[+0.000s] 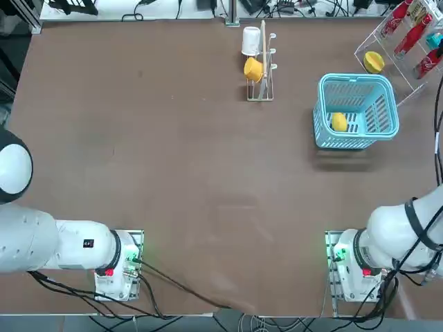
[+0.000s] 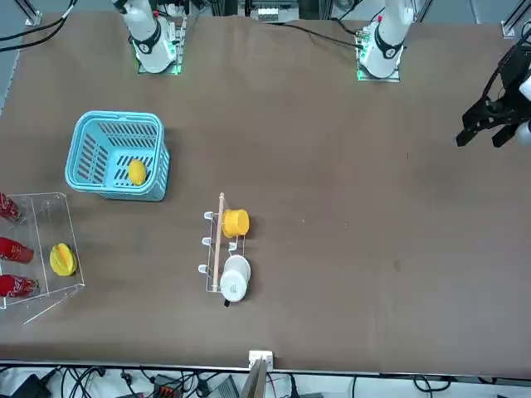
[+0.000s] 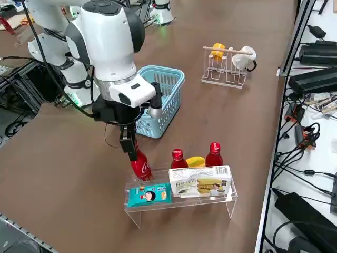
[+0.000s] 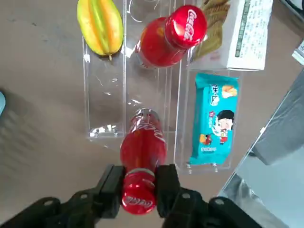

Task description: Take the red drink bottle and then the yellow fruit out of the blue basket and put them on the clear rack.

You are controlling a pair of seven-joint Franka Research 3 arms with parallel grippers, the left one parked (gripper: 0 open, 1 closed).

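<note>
Left of centre in the right side view, right gripper (image 3: 131, 143) clamps red drink bottle (image 3: 141, 165) at clear rack (image 3: 181, 202). Yellow fruit (image 1: 339, 122) lies in blue basket (image 1: 356, 142), top view's upper right.

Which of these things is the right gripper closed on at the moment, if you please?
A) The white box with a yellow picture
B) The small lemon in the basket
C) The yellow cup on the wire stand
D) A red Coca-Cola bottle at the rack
D: the right gripper's fingers press both sides of that red Coca-Cola bottle's cap end.
</note>
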